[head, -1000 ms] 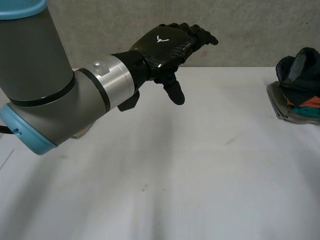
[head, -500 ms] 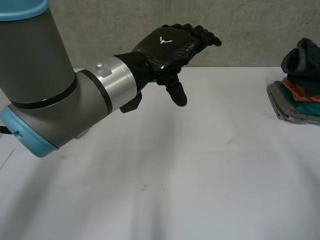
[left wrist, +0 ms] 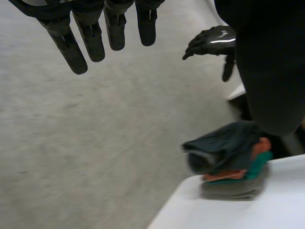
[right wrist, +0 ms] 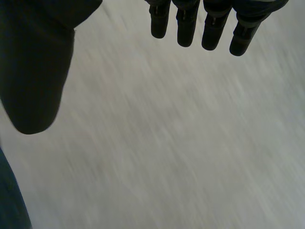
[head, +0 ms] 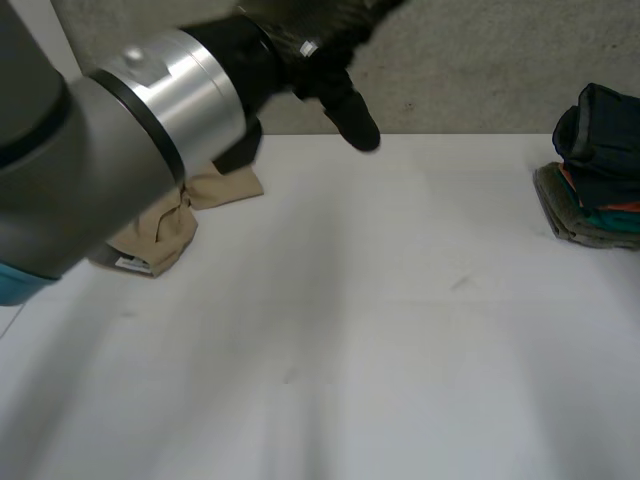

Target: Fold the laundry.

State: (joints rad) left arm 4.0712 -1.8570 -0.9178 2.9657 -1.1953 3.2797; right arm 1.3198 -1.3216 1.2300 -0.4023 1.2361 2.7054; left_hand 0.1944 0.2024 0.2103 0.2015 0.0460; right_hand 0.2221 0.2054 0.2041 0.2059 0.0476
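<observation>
My left hand (head: 345, 105) hangs high above the table's (head: 400, 330) far edge, fingers straight and spread, thumb hanging down, grasping nothing. My right hand (right wrist: 187, 26) is up in the air too, fingers straight, thumb apart, nothing held; from my left wrist I see it beyond the table's corner, above the stack (head: 595, 190). Laundry count: one folded stack at the table's far right edge, and by colour I make it four layers, dark blue on top, then orange, teal and grey at the bottom. One beige cloth (head: 170, 225) lies crumpled at the far left, partly behind my left arm, well apart from the stack.
</observation>
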